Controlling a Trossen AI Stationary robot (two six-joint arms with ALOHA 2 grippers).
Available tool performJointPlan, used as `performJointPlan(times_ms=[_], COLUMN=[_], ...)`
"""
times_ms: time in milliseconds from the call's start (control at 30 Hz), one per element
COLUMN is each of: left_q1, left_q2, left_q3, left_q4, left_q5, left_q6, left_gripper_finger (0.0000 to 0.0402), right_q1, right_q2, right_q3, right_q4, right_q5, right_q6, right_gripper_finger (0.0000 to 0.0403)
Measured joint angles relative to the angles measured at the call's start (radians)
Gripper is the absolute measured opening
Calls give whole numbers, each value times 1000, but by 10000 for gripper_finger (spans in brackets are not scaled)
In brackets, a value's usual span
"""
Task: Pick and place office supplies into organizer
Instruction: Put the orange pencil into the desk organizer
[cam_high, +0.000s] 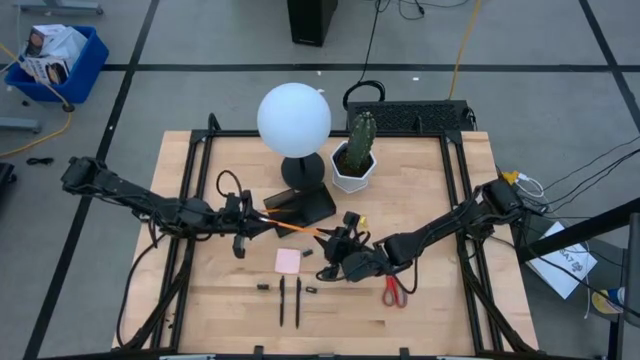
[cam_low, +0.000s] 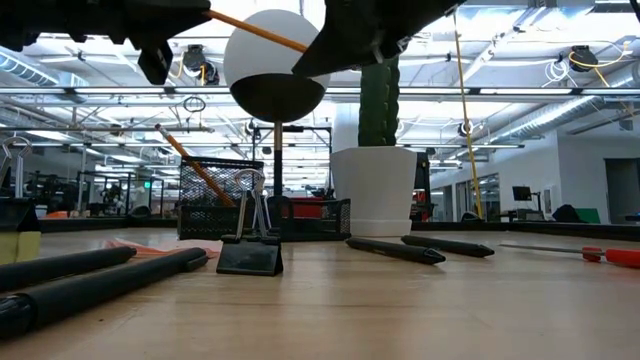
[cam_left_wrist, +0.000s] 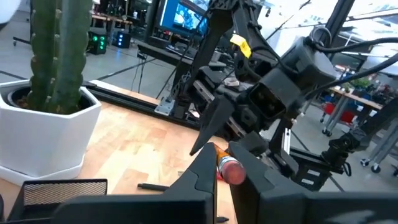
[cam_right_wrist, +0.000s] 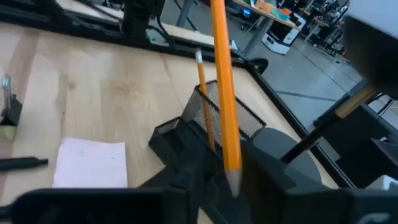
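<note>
From above, mid-table, the left gripper (cam_high: 252, 222) pinches a pencil (cam_high: 290, 226) bridging to the right gripper (cam_high: 340, 243), beside the organizer (cam_high: 300, 205). Right wrist view: its jaws look slightly parted around the tip. Light, stiff, slippery; grip at the eraser end.

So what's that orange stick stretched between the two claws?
An orange pencil, seen from above: it bridges the gap from the left claw to the right claw, just in front of the black organizer.
</note>
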Motion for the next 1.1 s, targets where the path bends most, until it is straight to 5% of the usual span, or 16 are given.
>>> performJointPlan(times_ms=[333,633,867,1100], left_q1=[0,-1,0,0], left_q2=[0,-28,-95,-191], left_q3=[0,0,2,2], left_q4=[-2,-8,-37,-194], left_q5=[-31,-30,-33,-127], left_q6=[-6,-3,-3,-51], left_gripper_finger=[35,28,22,23], right_q1=[19,75,105,126], right_q2=[-4,-4,-20,-52], right_q3=[0,0,1,1], right_q4=[-23,-104,-279,-397], right_q5=[30,106,136,156], right_q6=[-35,-7,172,284], right_gripper_finger=[180,185,178,164])
